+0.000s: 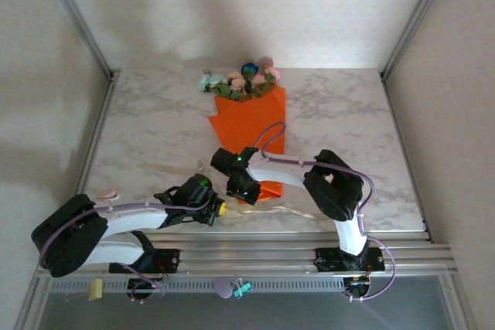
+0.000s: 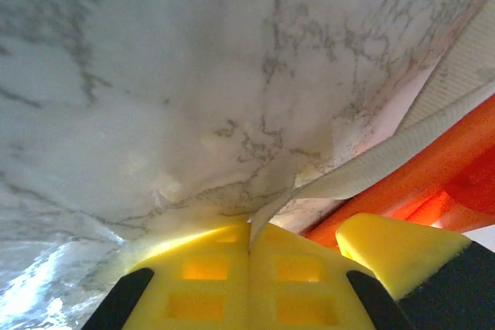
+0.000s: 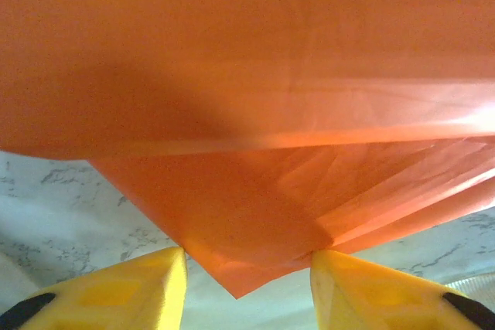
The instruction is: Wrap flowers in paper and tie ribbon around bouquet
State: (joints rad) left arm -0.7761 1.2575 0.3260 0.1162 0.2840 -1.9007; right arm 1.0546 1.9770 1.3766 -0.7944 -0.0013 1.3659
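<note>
Tabletop of grey-veined white marble (image 1: pixel 147 113) carries the work. At mid-table lies the large sheet of thin, bright orange paper (image 1: pixel 247 125), already folded into a cone that narrows toward the arms. The flowers (image 1: pixel 244 81), a small bunch of pink, whitish and blue artificial blooms, stick out of its far, wide mouth. The long, limp cream-beige ribbon (image 2: pixel 371 168) lies over the near table and runs just beside the cone's narrow end. The left gripper (image 2: pixel 250 246) has its 2 yellow fingers pressed together on the ribbon, low over the table. The right gripper (image 3: pixel 247 280) has its fingers apart astride the cone's tip, with the paper's edges touching both; whether they squeeze it cannot be told. The paper is light and creases readily, so it will likely spring open unless its narrow waist is held. The ribbon is slack and probably slips easily, so it is best taken near an end and kept taut.
</note>
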